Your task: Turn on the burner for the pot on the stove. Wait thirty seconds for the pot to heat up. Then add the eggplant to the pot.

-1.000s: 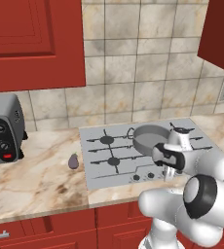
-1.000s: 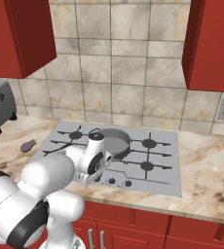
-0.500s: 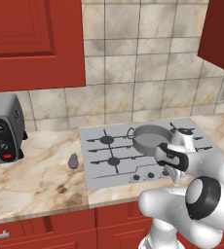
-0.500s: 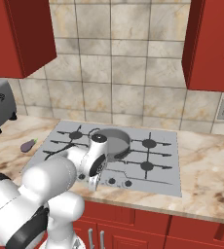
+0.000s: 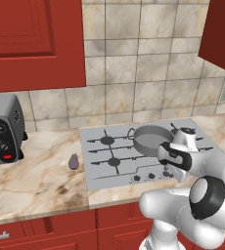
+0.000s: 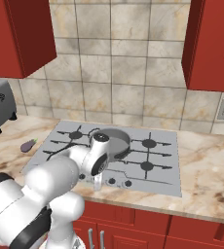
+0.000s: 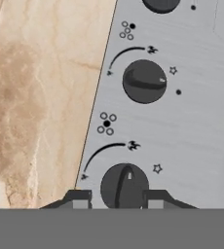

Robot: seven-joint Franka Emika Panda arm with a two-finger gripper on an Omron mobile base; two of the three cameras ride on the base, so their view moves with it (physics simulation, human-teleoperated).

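fingers (image 7: 115, 202): I see them low over the knob row at the front edge of the stove, one dark tip on each side of a knob (image 7: 124, 186); a gap shows between the left tip and the knob, so I call them slightly open, gripping nothing
knob between the tips: round, dark, its ridge runs nearly straight away from my camera with a small pale mark near the top
second knob (image 7: 144, 81): further along the row, its ridge lies crosswise
stove (image 5: 109, 146): flat light-grey cooktop set into the worktop (image 5: 36, 176), black star grates, flame and star marks printed by each knob
pot (image 5: 150, 138): wide shallow grey pot on the middle burner, right of the two left grates in the left base view; I see nothing in it; my arm's wrist sits just in front of it
eggplant (image 5: 74, 161): tiny dark purple, lying on the worktop just left of the stove's edge, well apart from the pot; also visible in the right base view (image 6: 28, 145)
toaster oven (image 5: 2, 132): grey, far left on the worktop, red button low on its front
surroundings: red cabinets above and below, beige tile wall behind
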